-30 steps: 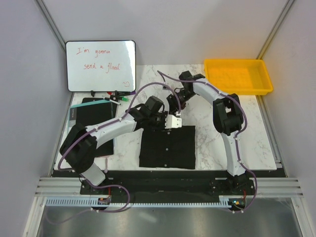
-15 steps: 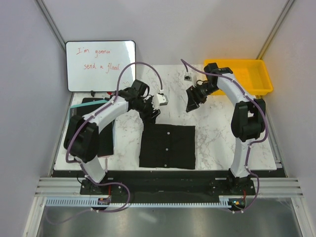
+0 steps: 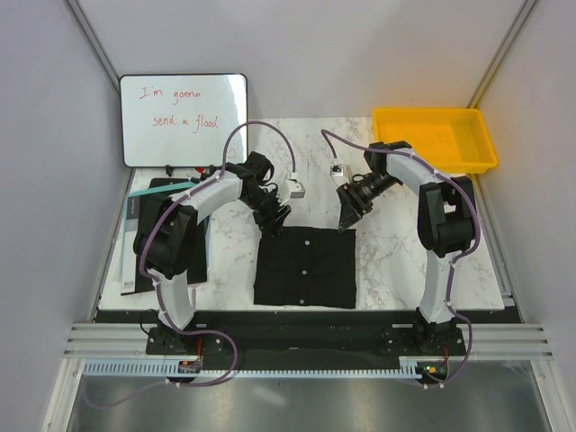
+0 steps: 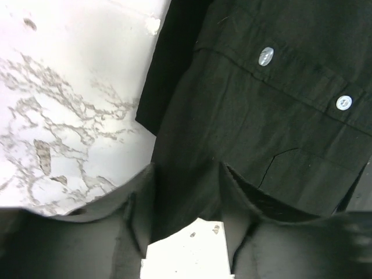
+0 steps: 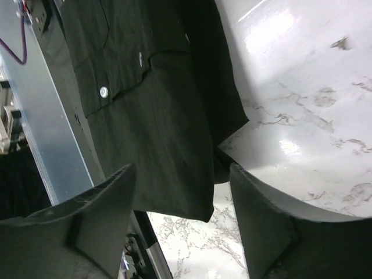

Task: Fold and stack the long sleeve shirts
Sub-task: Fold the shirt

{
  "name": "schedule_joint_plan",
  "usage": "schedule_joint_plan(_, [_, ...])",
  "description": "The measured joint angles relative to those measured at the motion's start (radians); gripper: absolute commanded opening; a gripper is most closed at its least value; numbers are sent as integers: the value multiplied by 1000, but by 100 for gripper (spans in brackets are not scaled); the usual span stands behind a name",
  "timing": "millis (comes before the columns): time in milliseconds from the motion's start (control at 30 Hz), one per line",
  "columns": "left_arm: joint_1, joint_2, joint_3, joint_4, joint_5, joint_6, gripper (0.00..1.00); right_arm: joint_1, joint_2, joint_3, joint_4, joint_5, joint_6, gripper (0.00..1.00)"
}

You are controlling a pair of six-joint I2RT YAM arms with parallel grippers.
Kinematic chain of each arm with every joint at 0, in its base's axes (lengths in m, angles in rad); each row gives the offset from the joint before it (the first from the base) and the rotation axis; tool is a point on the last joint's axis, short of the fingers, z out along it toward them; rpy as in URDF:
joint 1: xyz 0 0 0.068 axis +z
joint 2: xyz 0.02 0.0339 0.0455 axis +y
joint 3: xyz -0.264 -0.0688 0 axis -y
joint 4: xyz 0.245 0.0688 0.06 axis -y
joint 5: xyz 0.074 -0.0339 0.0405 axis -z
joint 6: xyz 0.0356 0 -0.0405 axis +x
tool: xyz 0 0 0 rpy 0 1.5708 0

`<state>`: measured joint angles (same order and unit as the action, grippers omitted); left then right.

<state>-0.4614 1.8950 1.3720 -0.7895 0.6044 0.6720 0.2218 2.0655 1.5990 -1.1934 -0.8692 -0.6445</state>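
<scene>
While the long sleeve shirt (image 3: 304,267) lies folded into a flat black rectangle on the marble table (image 3: 396,252), close to its near edge, both arms reach to the shirt's far edge. The left gripper (image 3: 273,217) hangs over the far left corner, jaws parted and grasping nothing. The right gripper (image 3: 346,220) hangs over the far right corner, jaws spread wide, likewise empty. Pale buttons (image 4: 265,56) dot the cloth. A yellow tray (image 3: 435,139) sits far right.
</scene>
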Motion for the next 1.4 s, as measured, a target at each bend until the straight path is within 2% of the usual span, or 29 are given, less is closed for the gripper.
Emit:
schedule_joint_plan(67, [6, 6, 1, -6, 0, -4, 35, 6, 7, -10, -8, 3, -14, 62])
schedule_joint_plan(133, [11, 6, 4, -13, 1, -6, 36, 18, 11, -13, -15, 4, -26, 63])
schedule_joint_plan(233, [13, 6, 8, -24, 1, -5, 39, 44, 12, -14, -40, 7, -53, 57])
schedule_joint_plan(267, [14, 6, 8, -29, 1, -5, 38, 51, 12, -15, -46, 7, -61, 50])
schedule_joint_plan(333, [15, 6, 8, -39, 1, -6, 28, 63, 12, -15, -55, 11, -73, 40])
schedule_joint_plan(367, [16, 6, 7, -45, 1, -5, 24, 67, 12, -15, -58, 12, -78, 29])
schedule_joint_plan(433, [18, 6, 7, -49, 2, -6, 15, 69, 12, -15, -61, 14, -86, 15])
schedule_joint_plan(467, [20, 6, 7, -52, 3, -6, 11, 69, 12, -14, -63, 15, -87, 5])
schedule_joint_plan(500, [22, 6, 7, -55, 7, -6, 5, 69, 12, -14, -64, 15, -87, 1])
schedule_joint_plan(567, [26, 6, 8, -68, 12, -6, 2, 70, 12, -10, -67, 14, -84, 0])
schedule_joint_plan(1000, [97, -55, 25, -185, 34, 7, 2, 118, 52, 87, -51, 27, -37, 0])
schedule_joint_plan(1233, [163, 63, 26, -156, 32, 15, 4, 127, 155, 113, 59, 43, 61, 0])
schedule_joint_plan(1400, [173, 136, 28, -95, 15, -3, 5, 135, 171, 111, 147, 104, 144, 0])
